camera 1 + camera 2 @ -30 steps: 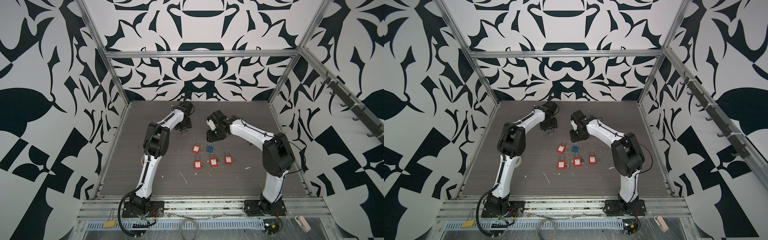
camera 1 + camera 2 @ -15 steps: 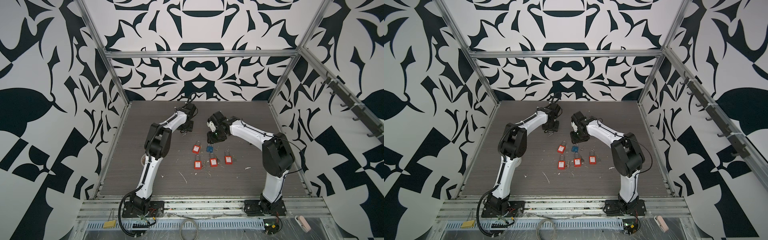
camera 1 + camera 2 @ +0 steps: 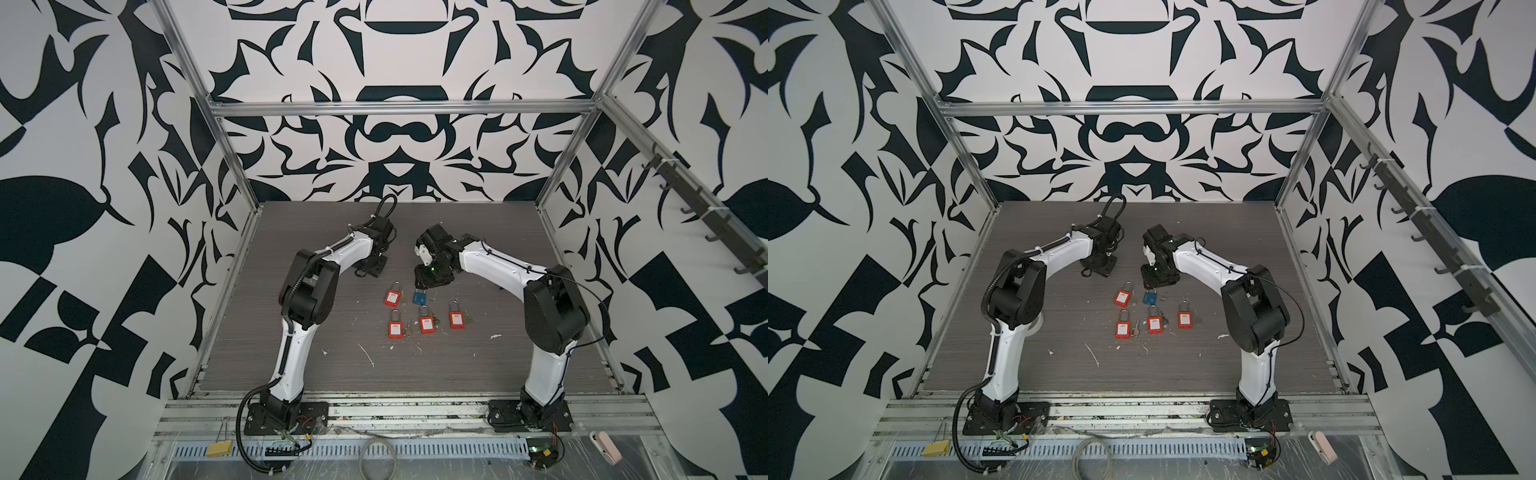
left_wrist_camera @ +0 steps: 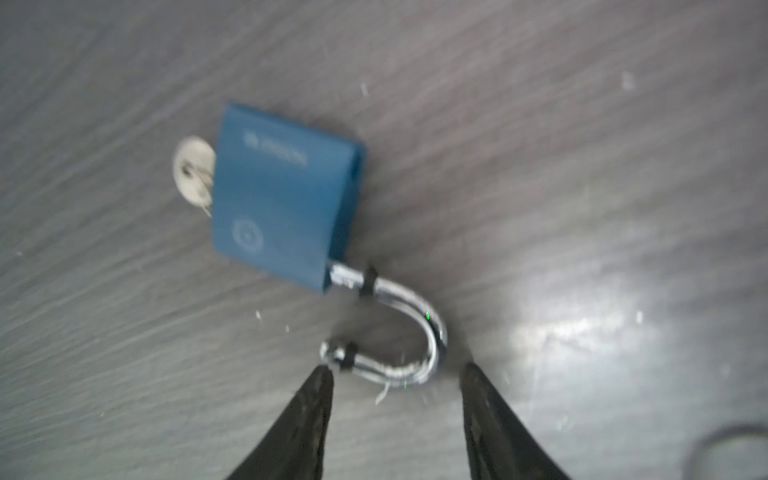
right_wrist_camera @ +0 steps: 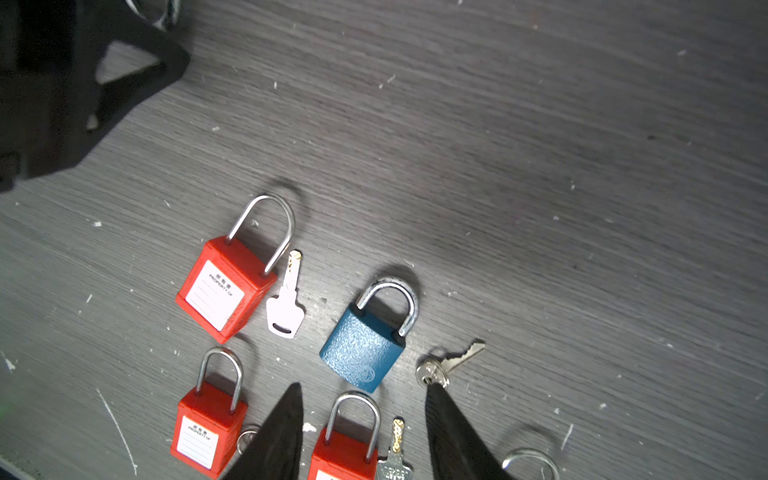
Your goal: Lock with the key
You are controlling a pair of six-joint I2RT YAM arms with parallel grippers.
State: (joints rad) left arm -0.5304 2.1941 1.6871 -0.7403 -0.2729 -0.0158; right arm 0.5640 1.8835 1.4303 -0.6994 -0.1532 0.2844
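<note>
— Looking for the task lock. Where's it at?

— Open blue padlock [image 4: 282, 199] lies flat on the table [image 3: 291, 374], key [image 4: 193, 170] stuck in its base. Shackle [image 4: 415, 328] is swung out, free end clear of the body. I only get it whole on my left wrist view, and it's blurry.

— Jaws?

— Left gripper [image 4: 395, 372]: partway apart, tips either side of the shackle bend, one tip right at the free end. Nothing gripped.

— Pos vs the shut blue padlock [image 5: 363, 353]?

— Left gripper is on its far-wall side, toward the left arm, near but apart. Right gripper [image 5: 361, 392] hangs just over it, jaws partway apart too, empty. One tip is by the loose key [image 5: 451, 361]; contact, can't tell. That key's just beside it, right-arm side. Lone red padlock [image 3: 392, 297] is on its left-arm side, w/ a row of three red padlocks [image 3: 426, 325] on its near side.
</note>
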